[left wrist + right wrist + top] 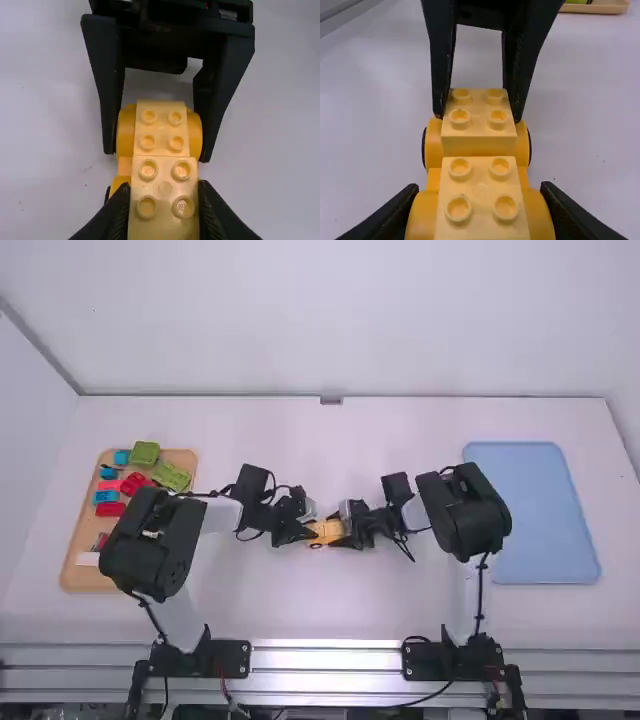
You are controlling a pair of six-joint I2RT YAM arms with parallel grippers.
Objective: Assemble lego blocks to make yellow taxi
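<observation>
The black left gripper [309,532] and black right gripper [344,531] are closing off both ends of the yellow block vehicle [325,531]. Room is opening beyond them across the white table [350,445]; a bulky black elbow [150,545] is obstructing the tan tray [82,580].

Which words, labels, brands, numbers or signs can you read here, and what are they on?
None readable.
Yellow blocks: no legible print on tops or studs.
Blue tray: no legible print.
Left arm's base, right arm's base: tiny pale spots, too small to tell if print.
</observation>
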